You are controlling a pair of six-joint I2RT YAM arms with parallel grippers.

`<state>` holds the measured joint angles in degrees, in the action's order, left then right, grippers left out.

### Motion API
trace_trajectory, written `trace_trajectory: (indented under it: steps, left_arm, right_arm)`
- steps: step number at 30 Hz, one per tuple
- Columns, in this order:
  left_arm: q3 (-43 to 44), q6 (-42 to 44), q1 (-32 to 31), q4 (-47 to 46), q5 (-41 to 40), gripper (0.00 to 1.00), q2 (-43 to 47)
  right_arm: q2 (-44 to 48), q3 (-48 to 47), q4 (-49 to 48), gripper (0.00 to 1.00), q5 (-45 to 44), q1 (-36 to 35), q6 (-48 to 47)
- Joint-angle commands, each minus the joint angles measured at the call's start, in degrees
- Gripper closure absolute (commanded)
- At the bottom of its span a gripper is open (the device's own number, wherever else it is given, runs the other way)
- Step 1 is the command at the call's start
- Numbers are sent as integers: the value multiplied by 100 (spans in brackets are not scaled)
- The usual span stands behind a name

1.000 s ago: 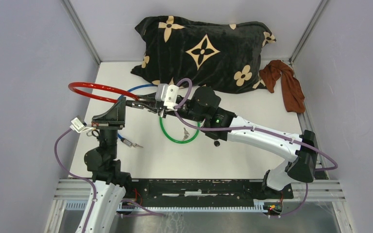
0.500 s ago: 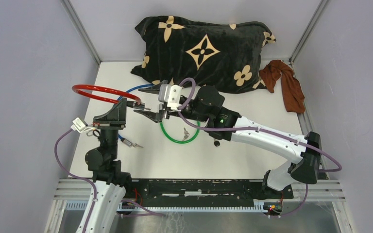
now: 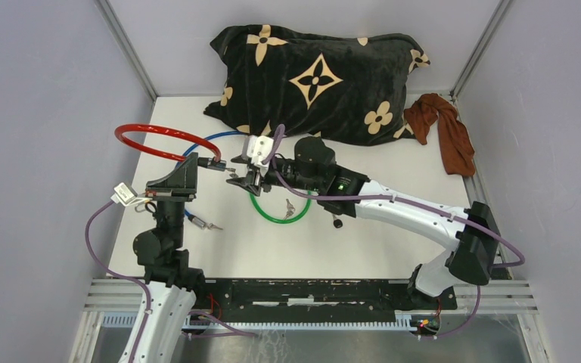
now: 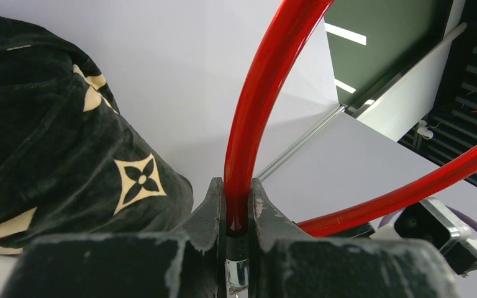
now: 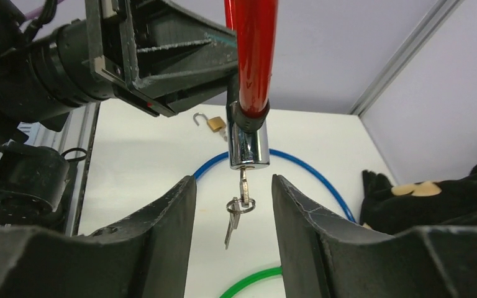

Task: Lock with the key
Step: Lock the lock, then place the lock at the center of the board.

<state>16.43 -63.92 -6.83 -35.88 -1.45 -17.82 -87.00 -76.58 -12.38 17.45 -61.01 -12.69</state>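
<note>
A red cable lock (image 3: 155,140) is held up off the table. My left gripper (image 3: 184,165) is shut on it; in the left wrist view the fingers (image 4: 214,211) clamp the red cable (image 4: 254,112) just above its black collar. The chrome lock cylinder (image 5: 248,146) hangs at the cable's end. A key (image 5: 243,181) is in its keyhole, with a ring and a second key (image 5: 231,218) dangling from it. My right gripper (image 5: 233,186) is open, one finger on each side of the key and apart from it. It also shows in the top view (image 3: 234,172).
A blue cable lock (image 3: 206,139) and a green cable lock (image 3: 274,217) lie on the white table, with loose keys (image 3: 289,209) inside the green loop. A small brass padlock (image 5: 214,123) lies beyond. A black patterned pillow (image 3: 318,76) and a brown cloth (image 3: 446,132) are at the back.
My right gripper has drawn back to the right, off the lock's end, and now stands open around the key. The red loop has shifted slightly towards the back.
</note>
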Motion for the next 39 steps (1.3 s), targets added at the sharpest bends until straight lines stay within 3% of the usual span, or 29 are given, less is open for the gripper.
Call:
trace_trajectory:
  steps: [1, 4, 8, 13, 17, 24, 33, 39]
  left_arm:
    - [45, 152, 49, -390, -74, 98, 42]
    - [45, 152, 50, -397, -74, 98, 47]
    - [38, 150, 50, -404, -66, 98, 42]
    - [45, 143, 45, -402, -65, 98, 42]
    - [52, 143, 49, -416, -77, 98, 42]
    - [63, 292, 50, -476, -137, 98, 75]
    - [143, 631, 50, -507, -123, 98, -97]
    - [315, 677, 58, -350, 314, 98, -437]
  right_arm:
    - [-268, -466, 287, 50, -191, -1, 166]
    - [-381, -563, 371, 53, -201, -7, 135]
    - [-500, -719, 400, 65, -198, -15, 126]
    - [-595, -849, 421, 69, -194, -16, 144]
    - [-623, -877, 562, 100, -263, -16, 107]
    - [-59, -157, 1041, 100, -781, 120, -288]
    - [1784, 2604, 948, 100, -1472, 1010, 103]
    - [2508, 3435, 640, 100, -1522, 1190, 331]
